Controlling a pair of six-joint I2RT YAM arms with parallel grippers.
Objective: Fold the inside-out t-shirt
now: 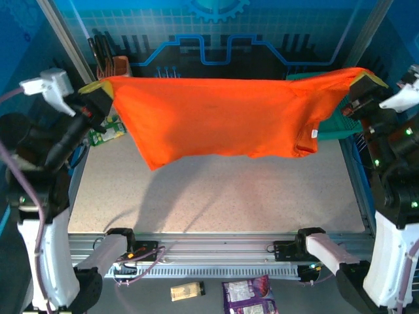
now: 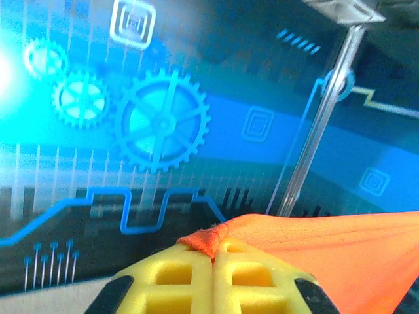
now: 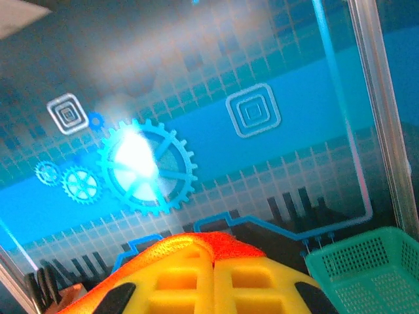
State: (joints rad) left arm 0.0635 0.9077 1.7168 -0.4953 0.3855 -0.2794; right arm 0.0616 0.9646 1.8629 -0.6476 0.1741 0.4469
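At about ten o'clock in the overhead view, the left gripper (image 1: 101, 91) has its yellow pads pressed together on one corner of the inside-out t-shirt (image 1: 222, 118). Its wrist camera shows a small bunch of orange fabric pinched in the seam between the closed pads. From there the shirt stretches taut toward two o'clock, held up off the speckled table (image 1: 216, 196). Its top edge is nearly level and its body hangs as a sheet, dipping lowest toward the left and casting a shadow below. A small white tag shows near its lower right corner, where a teal mesh basket (image 1: 337, 124) peeks out behind. At two o'clock the right gripper (image 1: 366, 82) is likewise clamped closed on the shirt's other corner, with orange cloth bunched over its pads.
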